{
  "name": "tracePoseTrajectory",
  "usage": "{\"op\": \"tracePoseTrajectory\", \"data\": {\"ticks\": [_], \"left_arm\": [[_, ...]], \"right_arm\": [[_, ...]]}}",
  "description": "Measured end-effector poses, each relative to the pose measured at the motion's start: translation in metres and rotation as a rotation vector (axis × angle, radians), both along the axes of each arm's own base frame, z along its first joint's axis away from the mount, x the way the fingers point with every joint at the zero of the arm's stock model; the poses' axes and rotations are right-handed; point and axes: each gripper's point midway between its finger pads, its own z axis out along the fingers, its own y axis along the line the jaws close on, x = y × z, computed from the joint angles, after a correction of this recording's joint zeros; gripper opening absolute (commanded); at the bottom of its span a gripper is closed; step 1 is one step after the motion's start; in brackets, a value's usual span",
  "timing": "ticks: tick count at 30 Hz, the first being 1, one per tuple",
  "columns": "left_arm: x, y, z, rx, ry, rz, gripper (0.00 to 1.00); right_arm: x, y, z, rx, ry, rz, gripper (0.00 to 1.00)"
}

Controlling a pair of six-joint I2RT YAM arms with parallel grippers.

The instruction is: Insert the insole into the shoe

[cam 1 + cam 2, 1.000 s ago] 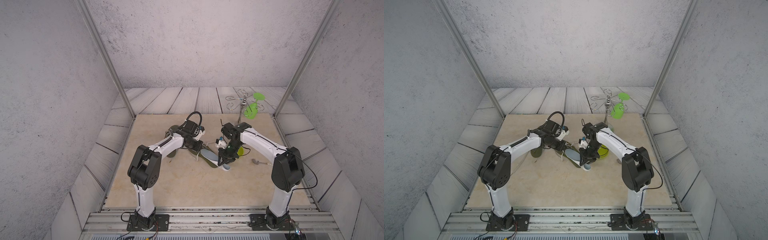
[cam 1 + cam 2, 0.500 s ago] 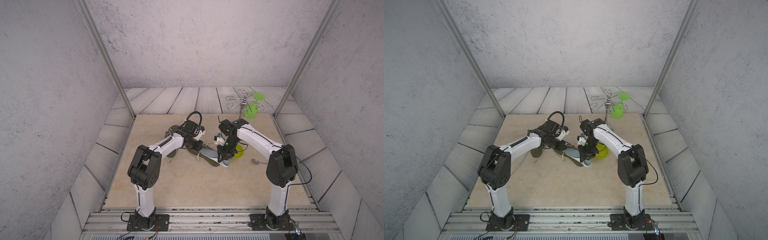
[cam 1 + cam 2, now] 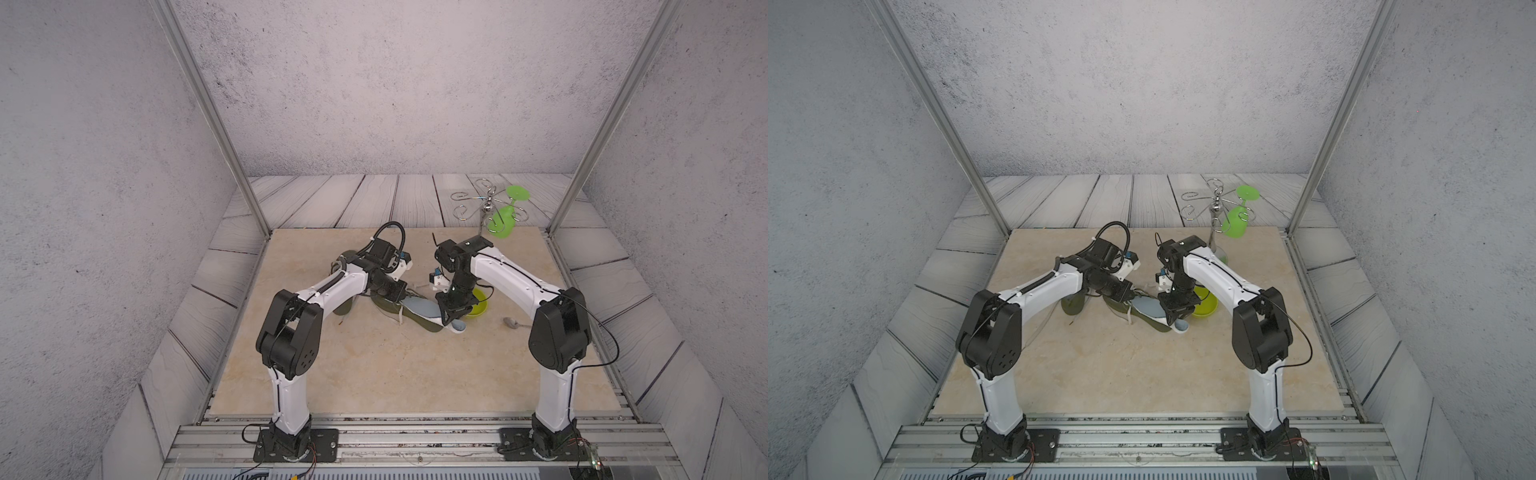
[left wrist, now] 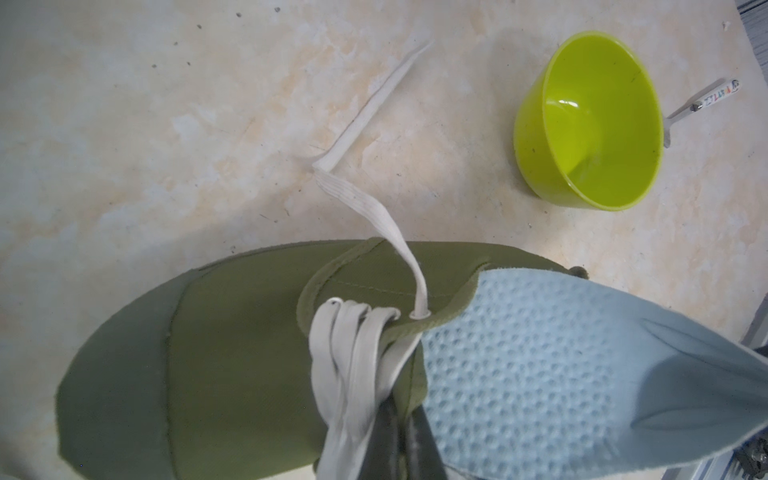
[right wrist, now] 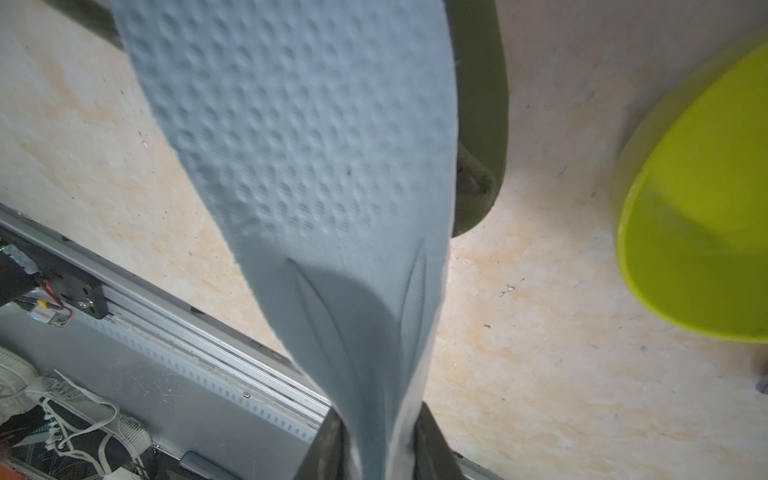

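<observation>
Beige marble-look tabletop (image 3: 374, 374) lay between grey walls (image 3: 395, 83); left gripper (image 4: 401, 432) pinched the olive shoe (image 4: 232, 332), right gripper (image 5: 380, 436) clamped the pale-blue insole (image 5: 311, 145).

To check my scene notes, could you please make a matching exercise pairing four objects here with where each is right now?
Things: 1 insole; 2 shoe; 3 bowl; 4 green glass.
States: A hangs on the wire rack; B gripped by the left gripper; C on the table beside the shoe; D pinched by the right gripper.
Pairs: 1-D, 2-B, 3-C, 4-A.
</observation>
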Motion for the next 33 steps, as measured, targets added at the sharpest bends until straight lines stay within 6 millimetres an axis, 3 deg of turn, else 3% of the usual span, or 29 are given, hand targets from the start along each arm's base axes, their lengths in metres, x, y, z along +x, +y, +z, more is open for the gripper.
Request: {"op": "tracePoseTrajectory", "data": {"ticks": [12,28,33], "left_arm": [[0.004,-0.009,-0.008,-0.059,0.057,-0.030,0.00],[0.016,-0.008,-0.010,-0.167,0.119,-0.036,0.00],[0.020,-0.011,-0.011,-0.191,0.138,-0.042,0.00]], "right_arm": [[0.019,0.023,-0.003,0.039,-0.106,0.081,0.26],[0.048,0.028,-0.047,0.052,-0.281,0.209,0.24],[0.059,0.036,-0.046,0.071,-0.341,0.239,0.24]]}}
